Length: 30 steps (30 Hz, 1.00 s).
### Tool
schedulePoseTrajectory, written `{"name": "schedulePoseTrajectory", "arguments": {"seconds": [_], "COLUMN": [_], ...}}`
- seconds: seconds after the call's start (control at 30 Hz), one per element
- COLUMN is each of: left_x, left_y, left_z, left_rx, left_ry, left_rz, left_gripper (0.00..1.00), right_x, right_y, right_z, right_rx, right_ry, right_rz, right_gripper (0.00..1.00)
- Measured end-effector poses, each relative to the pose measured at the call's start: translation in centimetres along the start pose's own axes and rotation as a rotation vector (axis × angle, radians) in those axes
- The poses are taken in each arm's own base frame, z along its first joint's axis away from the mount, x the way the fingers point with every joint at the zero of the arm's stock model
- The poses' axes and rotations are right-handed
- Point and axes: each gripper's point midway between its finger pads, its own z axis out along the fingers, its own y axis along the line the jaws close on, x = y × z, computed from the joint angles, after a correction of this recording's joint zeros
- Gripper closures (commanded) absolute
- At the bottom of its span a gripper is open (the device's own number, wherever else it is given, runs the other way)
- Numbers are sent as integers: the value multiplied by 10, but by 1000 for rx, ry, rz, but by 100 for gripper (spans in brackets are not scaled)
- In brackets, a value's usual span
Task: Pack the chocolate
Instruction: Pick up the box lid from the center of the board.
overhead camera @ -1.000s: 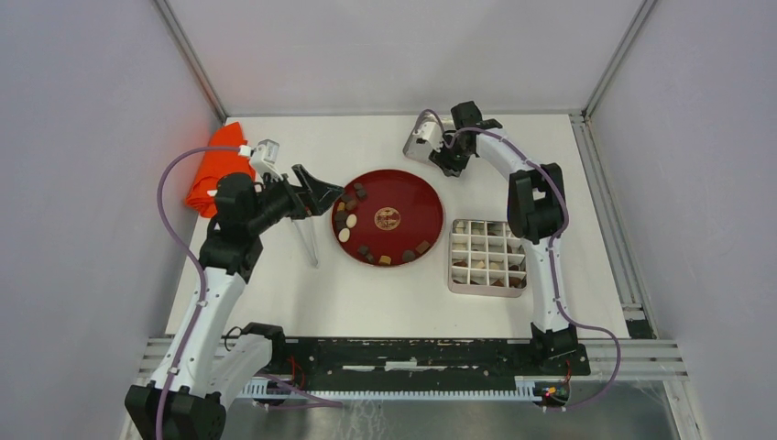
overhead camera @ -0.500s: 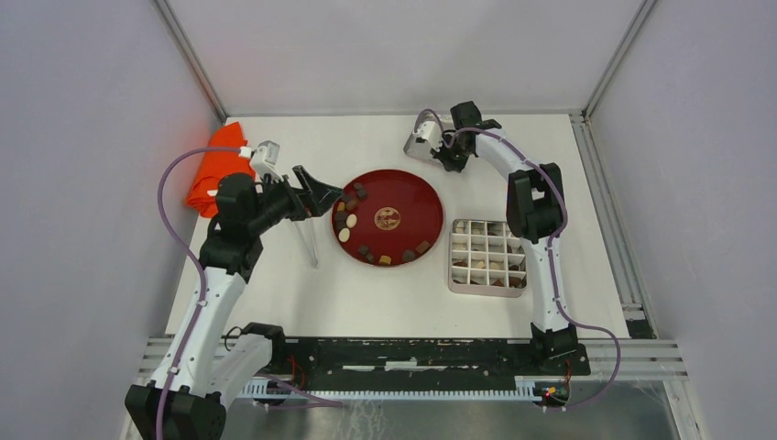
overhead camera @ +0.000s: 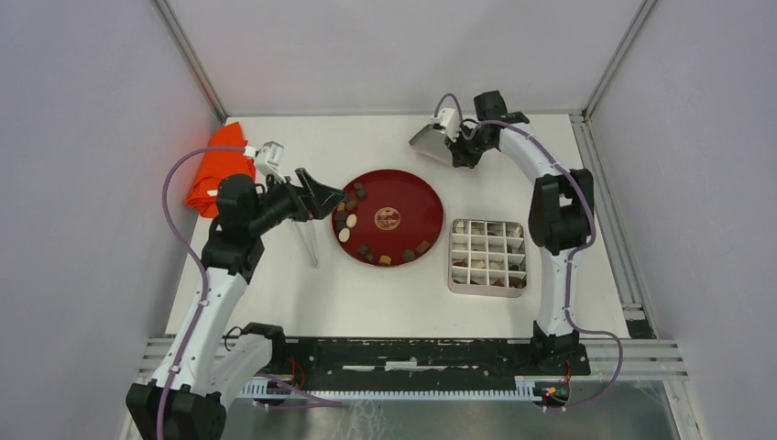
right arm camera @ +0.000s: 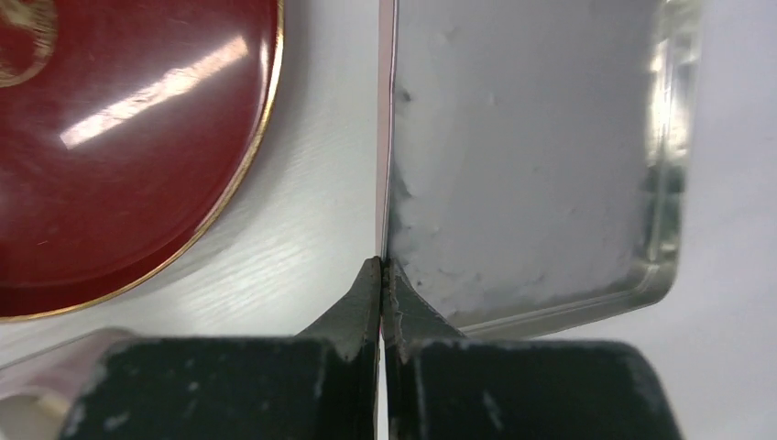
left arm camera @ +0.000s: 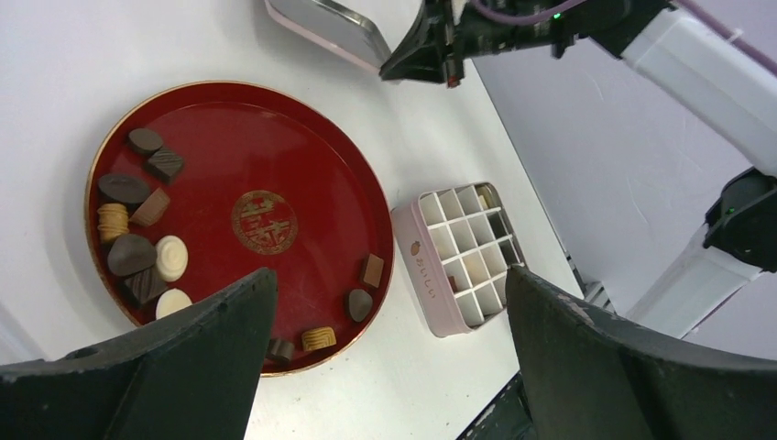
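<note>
Probably lid [right arm camera: 522,156] — rim hidden between fingers [right arm camera: 357,312].

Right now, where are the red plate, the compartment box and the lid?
red plate [overhead camera: 414,195]: top view, bare red surface.
compartment box [left arm camera: 420,277]: left wrist view, pink side wall.
lid [right arm camera: 522,156]: right wrist view, shiny inner face.

In the left wrist view, the fingers [left arm camera: 183,367] of the left gripper [left arm camera: 389,275] cover the near rim of the red plate [left arm camera: 229,92] and part of one chocolate piece [left arm camera: 282,349]. The top edge cuts off the metal lid [left arm camera: 321,20]. From above, the divided box [overhead camera: 487,286] holds contents too small to identify, possibly chocolate.
</note>
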Motion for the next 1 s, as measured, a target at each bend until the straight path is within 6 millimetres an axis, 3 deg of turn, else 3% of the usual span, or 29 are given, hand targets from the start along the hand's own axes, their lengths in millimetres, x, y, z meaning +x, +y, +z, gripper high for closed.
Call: {"name": "schedulePoseTrajectory", "arguments": {"seconds": [0.23, 0.37, 0.63, 0.83, 1.0], "left_x": [2, 5, 43, 46, 64], "left_y": [-19, -40, -88, -92, -85], "left_z": [3, 8, 28, 55, 76], "left_rx": [131, 219, 388, 389, 367], "left_ry": [0, 5, 68, 71, 111], "left_rz": [49, 133, 469, 664, 775], "left_gripper": [5, 5, 7, 8, 9], "right_x": [-52, -66, -63, -45, -23], "right_y": [15, 43, 100, 120, 137], "right_z": [-99, -134, -140, -128, -118], "right_rx": [23, -22, -213, -287, -325], "right_ry": [-212, -307, -386, -363, -327], "right_rz": [-3, -3, 62, 114, 133], "right_gripper": [100, 100, 100, 100, 100]}}
